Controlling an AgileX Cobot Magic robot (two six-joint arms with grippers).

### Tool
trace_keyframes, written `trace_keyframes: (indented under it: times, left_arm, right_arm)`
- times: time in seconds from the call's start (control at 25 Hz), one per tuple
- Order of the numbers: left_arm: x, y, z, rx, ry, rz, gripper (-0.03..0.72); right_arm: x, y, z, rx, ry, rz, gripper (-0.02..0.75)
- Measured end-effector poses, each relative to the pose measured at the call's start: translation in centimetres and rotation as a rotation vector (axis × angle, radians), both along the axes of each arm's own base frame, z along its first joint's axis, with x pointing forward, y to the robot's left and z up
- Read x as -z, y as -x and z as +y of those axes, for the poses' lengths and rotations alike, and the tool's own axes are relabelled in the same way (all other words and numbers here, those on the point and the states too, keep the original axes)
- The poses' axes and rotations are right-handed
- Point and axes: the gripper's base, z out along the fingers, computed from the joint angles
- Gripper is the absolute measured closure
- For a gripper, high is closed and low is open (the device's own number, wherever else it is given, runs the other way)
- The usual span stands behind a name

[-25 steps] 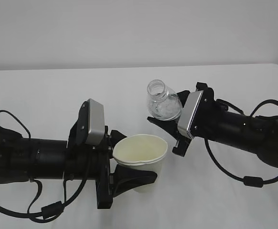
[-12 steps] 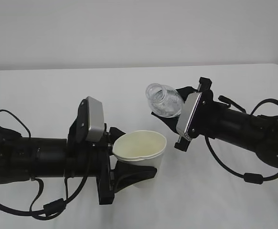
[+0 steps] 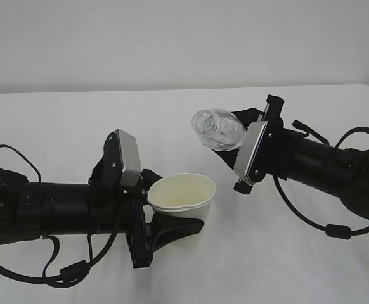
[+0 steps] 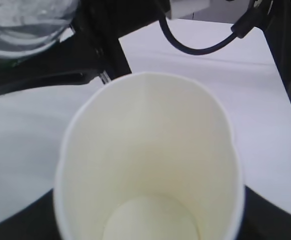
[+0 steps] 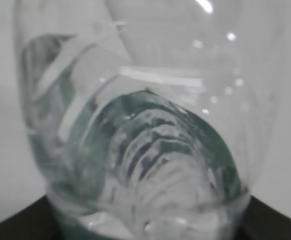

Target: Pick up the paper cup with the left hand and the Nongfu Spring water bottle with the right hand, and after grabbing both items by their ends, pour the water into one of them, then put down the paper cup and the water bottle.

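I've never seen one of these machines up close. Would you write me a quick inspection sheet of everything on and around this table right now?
Surface: white table, bare where visible.
Paper cup: held in the left claw, mouth up and slightly tilted; inside looks empty.
Water bottle: uncapped, held in the right claw, tipped sideways with its mouth towards the cup, not over it; no stream visible.
Clutter: nothing seen.
Claws: both closed on their items.
Cables: black loops hang below the left arm and the right arm.
Surroundings: plain pale wall.
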Motion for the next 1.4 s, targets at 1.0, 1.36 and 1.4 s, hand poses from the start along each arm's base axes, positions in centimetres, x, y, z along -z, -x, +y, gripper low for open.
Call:
trace_keyframes:
  times: [1.0,1.36,1.4]
  left_arm:
    - [-0.35,-0.25,-0.04,-0.025,0.038,-0.016,0.259]
    - [-0.37,-0.2,-0.06,-0.019,0.039,-0.018,0.26]
    - [-0.37,-0.2,-0.06,-0.018,0.039,-0.018,0.26]
  right_arm:
    - [-0.93,-0.35,-0.37,0.04,0.11,-0.154,0.317]
    - [-0.94,-0.38,-0.4,0.038,0.164,-0.207,0.317]
    - [-0.94,-0.38,-0.4,0.037,0.167,-0.211,0.317]
